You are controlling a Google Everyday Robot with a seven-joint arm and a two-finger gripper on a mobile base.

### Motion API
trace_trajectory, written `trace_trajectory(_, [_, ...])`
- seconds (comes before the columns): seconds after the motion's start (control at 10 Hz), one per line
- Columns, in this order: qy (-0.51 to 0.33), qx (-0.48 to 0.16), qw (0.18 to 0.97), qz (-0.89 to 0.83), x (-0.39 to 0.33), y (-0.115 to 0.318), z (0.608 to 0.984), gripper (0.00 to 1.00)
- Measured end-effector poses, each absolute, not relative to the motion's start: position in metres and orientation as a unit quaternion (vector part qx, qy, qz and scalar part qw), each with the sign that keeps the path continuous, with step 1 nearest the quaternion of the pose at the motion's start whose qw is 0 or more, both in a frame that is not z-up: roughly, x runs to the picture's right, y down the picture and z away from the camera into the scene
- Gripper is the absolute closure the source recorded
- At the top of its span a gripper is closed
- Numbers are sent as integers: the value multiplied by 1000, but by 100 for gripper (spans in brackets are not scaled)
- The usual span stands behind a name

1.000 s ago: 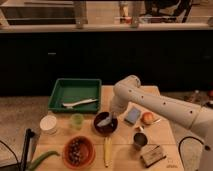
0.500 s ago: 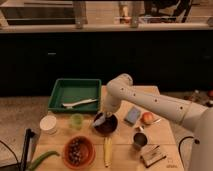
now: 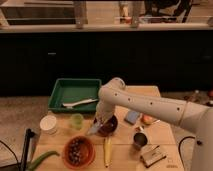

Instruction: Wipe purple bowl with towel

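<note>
Nearest the camera, at about 7 o'clock from the purple bowl [image 3: 112, 128], sits an orange bowl [image 3: 77, 151] of dark round pieces. A banana [image 3: 107, 151] lies at 6 o'clock and a metal cup [image 3: 140, 141] at 4 o'clock.

The purple bowl stands near the middle of the table [image 3: 166, 138]. The gripper [image 3: 100, 124] is down at its 9 o'clock rim, with a pale patch that looks like the towel [image 3: 94, 129] under it, against the bowl's edge. The gripper is clamped on that cloth.

A green cup [image 3: 76, 120] stands at 10 o'clock of the bowl, and a blue sponge [image 3: 132, 117] at 2 o'clock. Farther back, at 11 o'clock, is the green tray [image 3: 56, 98], holding a white utensil [image 3: 80, 103].

I judge the wiping step itself to be in hand: the cloth is at the bowl. The next move calls for light downward pressure and a sweep round the inside, gentle enough not to push the bowl toward the banana.
</note>
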State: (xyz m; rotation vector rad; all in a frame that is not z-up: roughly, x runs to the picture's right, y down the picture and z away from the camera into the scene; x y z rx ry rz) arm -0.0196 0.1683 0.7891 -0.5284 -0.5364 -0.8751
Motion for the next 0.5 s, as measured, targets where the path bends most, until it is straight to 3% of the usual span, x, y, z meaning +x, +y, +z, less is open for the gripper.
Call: trace_trajectory(0.5, [-246, -270, 848, -384, 23, 193, 781, 98])
